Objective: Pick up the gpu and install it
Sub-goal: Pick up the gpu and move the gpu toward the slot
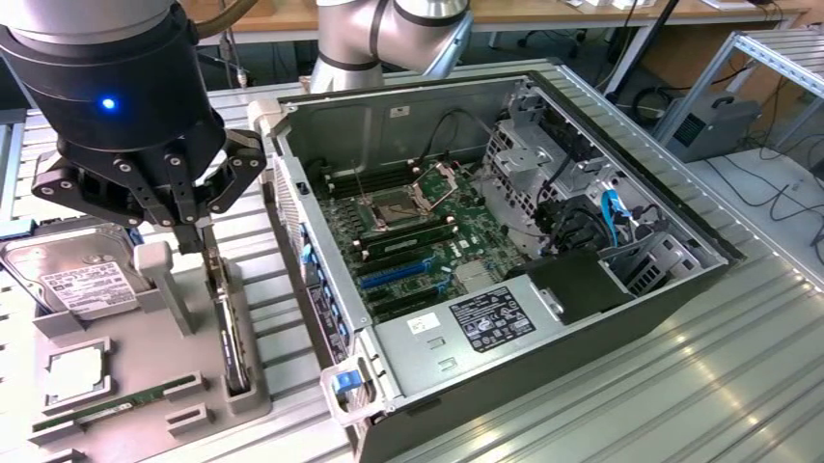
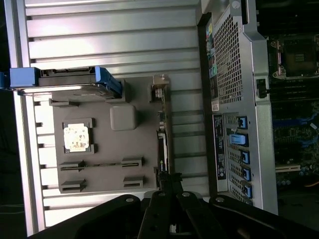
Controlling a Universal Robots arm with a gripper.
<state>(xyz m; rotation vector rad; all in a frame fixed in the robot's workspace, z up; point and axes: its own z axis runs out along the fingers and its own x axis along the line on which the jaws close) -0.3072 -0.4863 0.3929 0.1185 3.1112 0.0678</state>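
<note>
The gpu [image 1: 230, 328] stands on edge in a slot along the side of a grey holder tray [image 1: 142, 362] at the exterior view's left. It appears as a thin dark card. In the wrist view the gpu [image 2: 162, 142] is seen edge-on, with a metal bracket at its far end. My gripper [image 1: 193, 231] hangs over the card's end nearest the hard drive, fingers shut together and pointing down. In the wrist view my gripper [image 2: 169, 183] lines up with the card's edge. I cannot tell whether the fingertips touch the card.
The open computer case [image 1: 670, 289] lies beside the tray, its motherboard [image 1: 412, 241] and blue expansion slots [image 1: 393, 275] exposed. On the tray sit a hard drive [image 1: 84, 280], a processor chip [image 1: 77, 371] and a green memory stick [image 1: 110, 410]. Everything rests on a ribbed metal table [image 1: 670, 386].
</note>
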